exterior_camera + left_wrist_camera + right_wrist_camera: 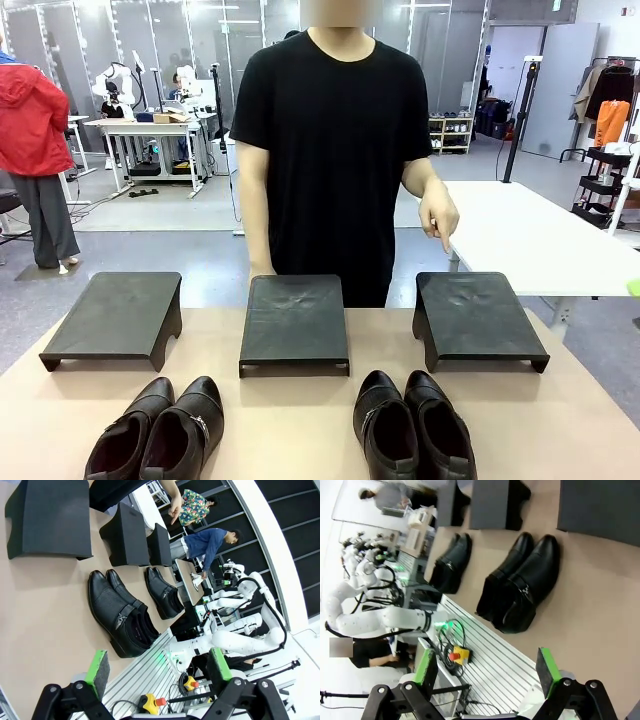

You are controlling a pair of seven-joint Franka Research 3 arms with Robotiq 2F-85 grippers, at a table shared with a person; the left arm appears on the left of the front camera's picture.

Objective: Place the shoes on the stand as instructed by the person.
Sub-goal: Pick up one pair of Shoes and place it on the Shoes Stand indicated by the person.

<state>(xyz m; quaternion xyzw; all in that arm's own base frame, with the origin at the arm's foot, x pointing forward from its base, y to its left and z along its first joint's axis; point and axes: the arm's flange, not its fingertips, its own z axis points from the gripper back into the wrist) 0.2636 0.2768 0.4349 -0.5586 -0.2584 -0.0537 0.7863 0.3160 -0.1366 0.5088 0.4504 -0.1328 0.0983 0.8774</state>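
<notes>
1. Read the instruction first. The person's hand (440,215) points a finger down at the right stand (478,320). Treat that stand as the target. Which pair is meant cannot be told from the gesture alone. The right pair (415,428) lies nearest to it.
2. Both end effectors are ready. The left end effector (157,666) and the right end effector (486,667) stand wide and hold nothing, above the robot's edge of the counter (300,420).
3. Take one shoe at a time. The shoes of each pair touch, so enter a finger through the shoe opening and clamp its side wall, not the gap between them.
4. Glossy leather will likely slip, so grip firmly and set the sole flat on the stand.

The shoes are black and shiny with pointed toes. The left pair (158,432) shows a small metal buckle. Both pairs lie on the counter, toes toward the stands.
</notes>
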